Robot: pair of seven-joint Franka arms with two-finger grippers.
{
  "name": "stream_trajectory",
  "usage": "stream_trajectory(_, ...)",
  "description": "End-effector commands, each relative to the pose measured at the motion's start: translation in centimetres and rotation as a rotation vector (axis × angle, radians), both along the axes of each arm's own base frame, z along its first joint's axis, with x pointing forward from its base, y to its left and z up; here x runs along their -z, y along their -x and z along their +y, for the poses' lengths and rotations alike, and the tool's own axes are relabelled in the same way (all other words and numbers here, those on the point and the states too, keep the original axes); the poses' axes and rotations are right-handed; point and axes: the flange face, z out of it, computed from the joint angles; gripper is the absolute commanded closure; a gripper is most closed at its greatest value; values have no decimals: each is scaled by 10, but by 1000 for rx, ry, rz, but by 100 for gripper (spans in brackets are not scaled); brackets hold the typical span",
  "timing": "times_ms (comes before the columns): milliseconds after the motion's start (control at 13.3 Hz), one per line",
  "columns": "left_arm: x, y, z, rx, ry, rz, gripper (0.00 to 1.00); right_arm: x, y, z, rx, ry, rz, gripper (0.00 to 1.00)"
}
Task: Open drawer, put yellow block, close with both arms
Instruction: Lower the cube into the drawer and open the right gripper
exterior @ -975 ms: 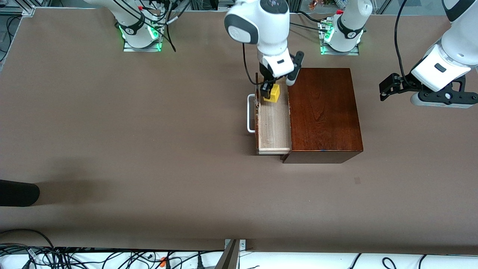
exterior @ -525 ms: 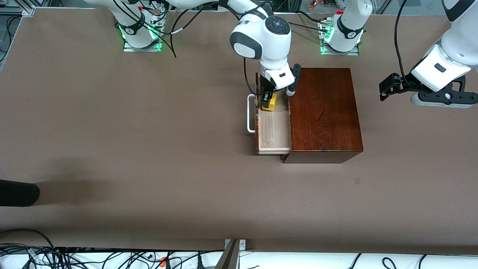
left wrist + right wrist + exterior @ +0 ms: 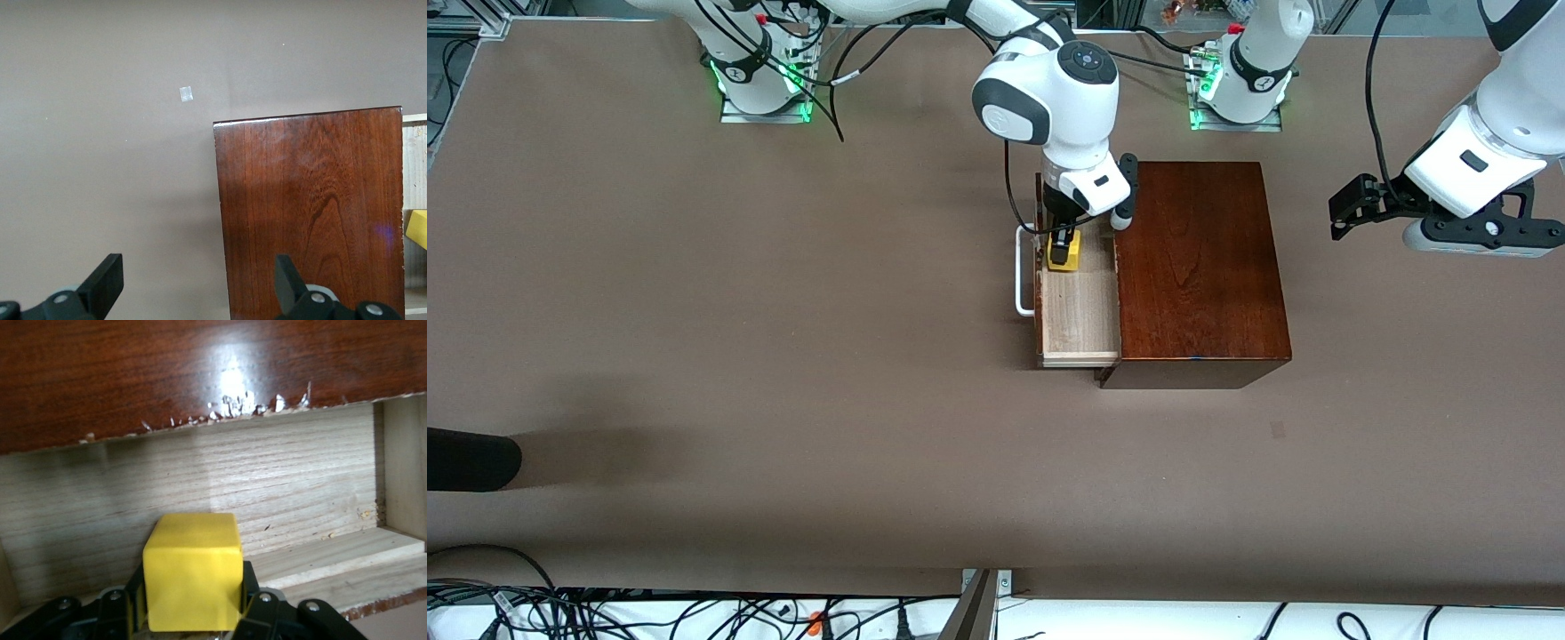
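Between the fingers of the right gripper (image 3: 1064, 250) I see the yellow block (image 3: 1069, 252), pinched from both sides, its sides covered by the pads in the right wrist view (image 3: 192, 581). Directly under the right gripper lies the drawer (image 3: 1080, 311), pulled out of the wooden box (image 3: 1197, 267); the block sits low inside the pale tray, at the end farther from the front camera. Just outside the tray from the gripper I read the white handle (image 3: 1021, 271). Well apart, past the box toward the left arm's end of the table, the left gripper (image 3: 1343, 212) waits above the table (image 3: 694, 311), fingers (image 3: 107, 283) spread, holding nothing
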Motion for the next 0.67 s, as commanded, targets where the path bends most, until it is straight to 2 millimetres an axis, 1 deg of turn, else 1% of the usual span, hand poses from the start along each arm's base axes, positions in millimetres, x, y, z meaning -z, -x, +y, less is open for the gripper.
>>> stream_trajectory(0,-1,5,-1,24,1,9,0,8,-6,2,-27,20,-19,100)
stream_trajectory(150,-1,5,-1,24,0,13,0,16,-7,1,-47,36,-18,100)
stream_trajectory(375,0,6,-2,25,-1,21,0,21,-7,0,-60,51,-24,100)
stream_trajectory(450,0,6,-3,27,-1,21,0,20,-7,0,-60,50,-25,99)
stream_trajectory(525,0,6,-2,27,-1,23,0,21,-7,0,-62,53,-25,95)
stream_trajectory(600,0,6,-2,27,-1,23,0,20,-8,-1,-61,51,-26,85)
